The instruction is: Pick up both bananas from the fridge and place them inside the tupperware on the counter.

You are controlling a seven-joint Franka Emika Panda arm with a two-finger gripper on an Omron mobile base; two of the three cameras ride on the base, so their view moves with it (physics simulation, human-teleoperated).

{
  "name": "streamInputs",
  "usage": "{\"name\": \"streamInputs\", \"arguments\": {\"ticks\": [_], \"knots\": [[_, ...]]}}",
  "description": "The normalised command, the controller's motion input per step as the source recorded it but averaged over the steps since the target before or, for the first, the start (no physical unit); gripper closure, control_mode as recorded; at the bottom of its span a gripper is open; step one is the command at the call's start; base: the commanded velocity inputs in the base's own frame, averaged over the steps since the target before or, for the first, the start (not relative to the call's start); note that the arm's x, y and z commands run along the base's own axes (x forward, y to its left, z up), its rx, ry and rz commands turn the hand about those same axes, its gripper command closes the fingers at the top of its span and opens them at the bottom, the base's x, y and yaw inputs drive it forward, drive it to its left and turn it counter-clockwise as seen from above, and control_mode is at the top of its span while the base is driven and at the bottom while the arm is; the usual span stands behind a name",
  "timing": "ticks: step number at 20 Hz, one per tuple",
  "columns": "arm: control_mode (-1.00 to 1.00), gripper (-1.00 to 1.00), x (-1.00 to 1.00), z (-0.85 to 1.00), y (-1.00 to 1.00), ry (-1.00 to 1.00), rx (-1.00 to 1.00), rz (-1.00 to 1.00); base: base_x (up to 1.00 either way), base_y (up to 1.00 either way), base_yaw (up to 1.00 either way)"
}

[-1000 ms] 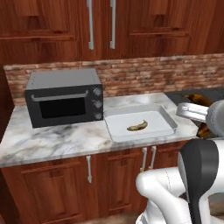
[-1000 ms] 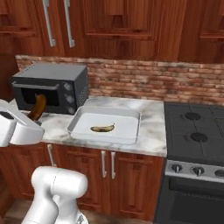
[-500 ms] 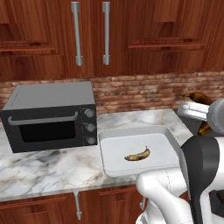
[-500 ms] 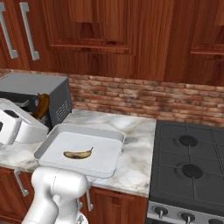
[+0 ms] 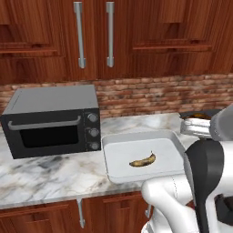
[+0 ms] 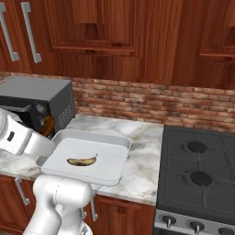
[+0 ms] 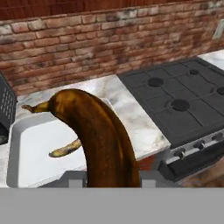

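Banana point(image 7: 103, 140) in hand looks light, soft, bruisable, fingers clamped near its lower middle; second banana point(image 5: 143, 160) lies mid-tray point(image 5: 113, 150), left of gripper point(image 5: 196, 129).

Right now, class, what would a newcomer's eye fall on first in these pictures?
The big brown banana rising in the hand view, clamped in the end effector. Next, the second banana lying alone in the pale tupperware on the marble counter, beside the black microwave.

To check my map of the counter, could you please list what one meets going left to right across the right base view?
Microwave → tupperware with a banana in it → bare counter → stovetop.
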Motion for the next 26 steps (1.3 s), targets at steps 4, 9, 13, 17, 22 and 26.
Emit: {"name": "streamInputs", "arguments": {"ticks": [4,9,13,17,22,26], "knots": [[-1.00,1.00,0.03,-0.43,0.00,0.20,-0.06,0.63,0.00,0.00,0.00],[-1.00,1.00,0.31,-0.22,0.00,0.51,-0.21,0.82,0.00,0.00,0.00],[-1.00,1.00,0.57,-0.16,0.00,0.28,-0.04,0.73,0.00,0.00,0.00],[-1.00,1.00,0.61,-0.33,0.00,0.07,-0.10,0.41,0.00,0.00,0.00],[-1.00,1.00,0.32,-0.51,0.00,0.00,-0.11,0.13,0.00,0.00,0.00],[-1.00,1.00,0.28,-0.50,0.00,0.00,-0.05,0.00,0.00,0.00,0.00]]}}
